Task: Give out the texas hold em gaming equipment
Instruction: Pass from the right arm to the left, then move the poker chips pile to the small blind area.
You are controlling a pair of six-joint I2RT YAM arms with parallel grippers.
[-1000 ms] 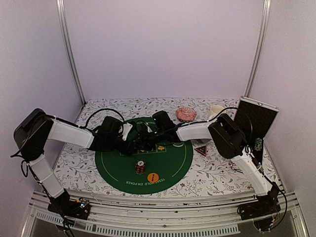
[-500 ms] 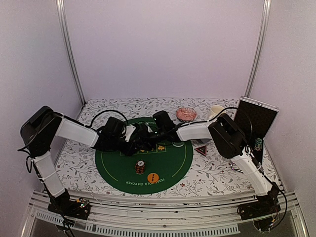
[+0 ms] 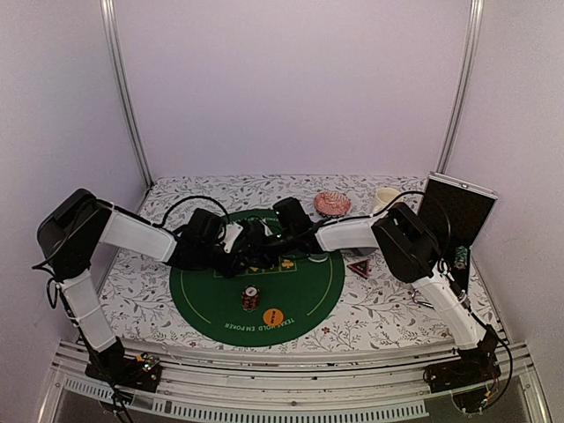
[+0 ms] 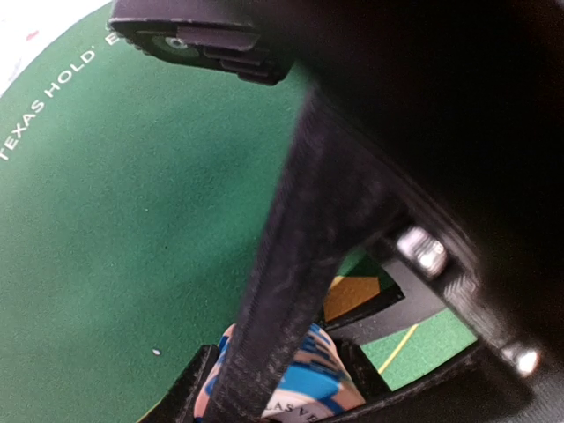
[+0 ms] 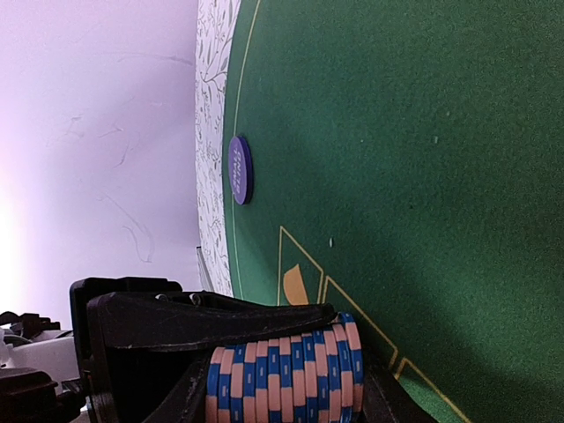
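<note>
Both grippers meet over the middle of the green poker mat [image 3: 304, 286]. A blue-and-pink striped chip stack [image 5: 282, 383] lies sideways between the fingers of my right gripper [image 5: 284, 392], which is shut on it. My left gripper [image 4: 282, 388] has its fingers against the two sides of the same chip stack [image 4: 304, 383]; a right finger [image 4: 300, 264] crosses in front. In the top view the left gripper [image 3: 247, 241] and right gripper [image 3: 264, 240] hide the stack. Another chip stack [image 3: 250, 299], an orange button [image 3: 273, 315] and a blue button [image 5: 240, 169] lie on the mat. The triangular marker [image 3: 359, 267] sits to its right.
A pink-patterned bowl [image 3: 331, 204] and a cream mug [image 3: 385, 197] stand behind the mat at the right. An open black case [image 3: 454, 216] leans at the far right, with chips [image 3: 459, 256] beside it. The floral tablecloth [image 3: 141, 295] surrounds the mat.
My left arm has lowered a little beside the right gripper, and its jaws have narrowed round the chip stack. The right arm has stayed still.
</note>
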